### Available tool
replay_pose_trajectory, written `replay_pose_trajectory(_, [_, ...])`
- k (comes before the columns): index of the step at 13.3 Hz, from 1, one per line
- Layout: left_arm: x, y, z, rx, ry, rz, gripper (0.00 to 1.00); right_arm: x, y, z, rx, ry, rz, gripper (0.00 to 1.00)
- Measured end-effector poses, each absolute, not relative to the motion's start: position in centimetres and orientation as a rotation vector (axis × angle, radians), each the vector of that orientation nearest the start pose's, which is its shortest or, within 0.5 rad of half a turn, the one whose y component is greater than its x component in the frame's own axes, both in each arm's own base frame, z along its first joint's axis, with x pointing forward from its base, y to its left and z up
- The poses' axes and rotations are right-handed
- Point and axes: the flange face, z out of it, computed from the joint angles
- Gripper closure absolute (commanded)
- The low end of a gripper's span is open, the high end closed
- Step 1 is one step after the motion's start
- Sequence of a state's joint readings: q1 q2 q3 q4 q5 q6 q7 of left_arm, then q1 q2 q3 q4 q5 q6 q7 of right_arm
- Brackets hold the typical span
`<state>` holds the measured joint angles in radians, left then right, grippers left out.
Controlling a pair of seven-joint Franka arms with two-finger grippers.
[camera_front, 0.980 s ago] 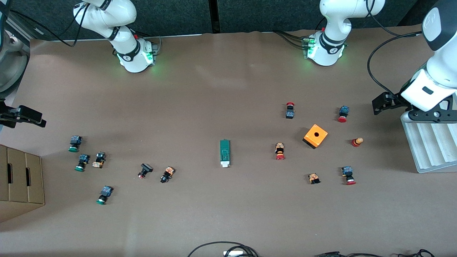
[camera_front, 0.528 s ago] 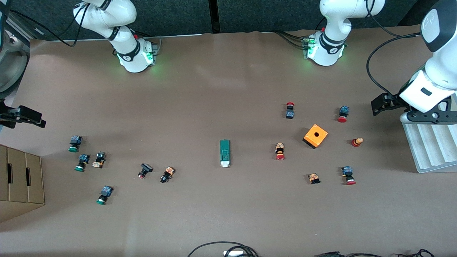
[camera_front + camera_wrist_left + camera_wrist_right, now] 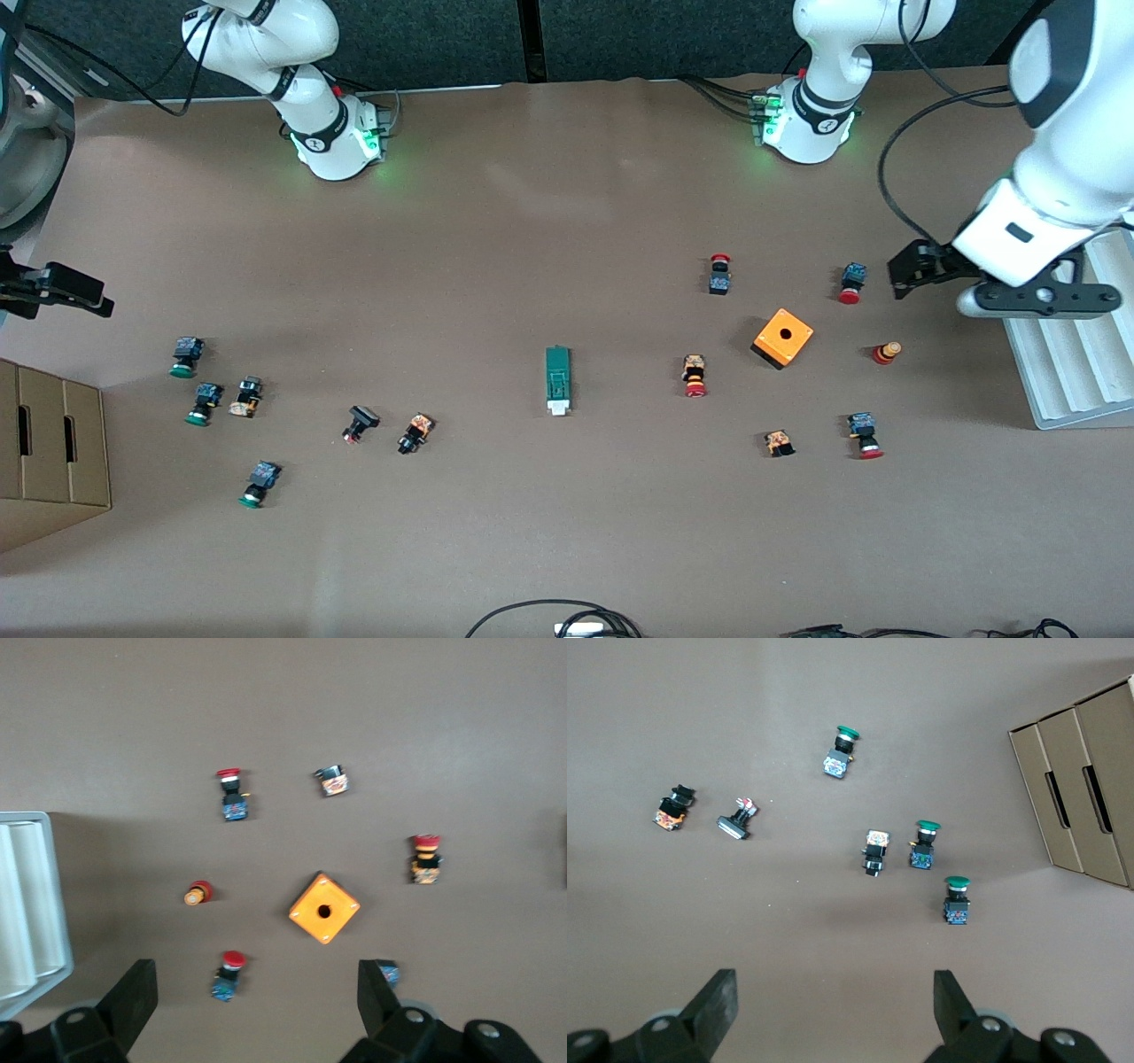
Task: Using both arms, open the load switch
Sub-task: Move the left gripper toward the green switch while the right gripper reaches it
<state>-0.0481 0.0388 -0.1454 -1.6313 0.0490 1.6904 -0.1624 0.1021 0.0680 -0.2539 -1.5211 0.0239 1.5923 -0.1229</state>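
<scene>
Brown table [image 3: 567,549]: green load switch [image 3: 557,380] lies mid-table, untouched. Left gripper [image 3: 257,997] over red buttons, fingers apart; right gripper [image 3: 835,1008] likewise, over green buttons.

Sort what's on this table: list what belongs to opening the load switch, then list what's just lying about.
For the job:
- load switch, mid-table, untouched
- left hand, open, over the table near a red-capped push-button
- right hand, open, at its own end of the table

Lying about:
- orange box
- scattered green-capped push-buttons
- cardboard box
- white ribbed tray
</scene>
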Motion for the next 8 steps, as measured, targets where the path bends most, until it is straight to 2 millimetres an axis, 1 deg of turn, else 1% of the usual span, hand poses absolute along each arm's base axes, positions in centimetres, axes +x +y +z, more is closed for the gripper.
replay_pose_trajectory(5, [56.2, -16.2, 58.6, -3.119, -0.108, -0.062, 0.00, 57.2, -8.0, 61.2, -3.135, 0.045, -0.010, 0.00])
replay_pose_trajectory(8, [55.5, -20.2, 58.0, -3.130, -0.173, -0.063, 0.00, 57.2, -8.2, 61.1, -3.136, 0.053, -0.005, 0.00])
